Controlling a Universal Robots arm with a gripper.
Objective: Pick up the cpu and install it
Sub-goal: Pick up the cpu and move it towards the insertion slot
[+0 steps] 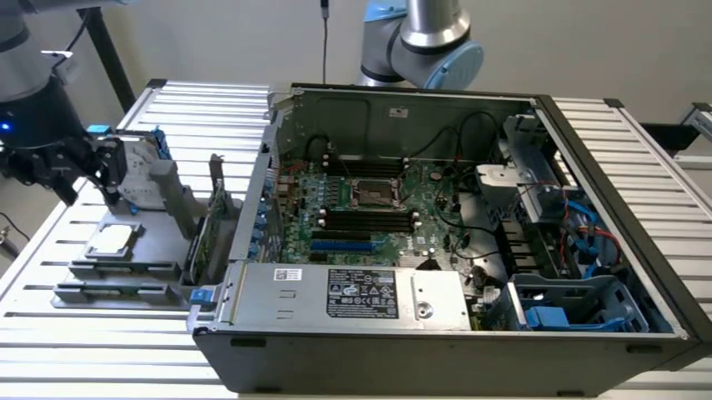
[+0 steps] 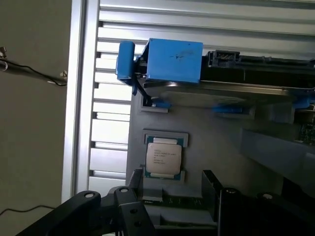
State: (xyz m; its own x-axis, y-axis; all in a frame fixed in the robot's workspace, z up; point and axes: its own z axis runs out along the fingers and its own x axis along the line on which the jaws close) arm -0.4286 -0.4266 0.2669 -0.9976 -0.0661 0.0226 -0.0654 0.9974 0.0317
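Gripper (image 1: 95,193) first: we see it hanging with its two fingers spread wide and nothing between them, above the grey tray (image 1: 167,242) that lies on the slatted table (image 1: 67,350). In the exterior view it stands at about nine o'clock from the open case (image 1: 445,367), well off the case's side wall.

We find the cpu (image 1: 112,240) lying flat in a square recess of the tray, at about six o'clock from the fingertips in the exterior view, near them but not gripped. Through the wrist view, the gripper (image 2: 172,189) shows both dark fingers on either side of the cpu (image 2: 163,157), whose printed metal top faces up. Past the cpu from the fingers stands the drive (image 2: 174,61) in its blue frame, propped on edge on the same tray.

At six o'clock from the cpu in the exterior view, two sticks (image 1: 117,292) rest in their slots. Inside the case the board (image 1: 428,179) lies flat, and its socket (image 1: 376,193) sits at about three o'clock from the cpu, well apart.
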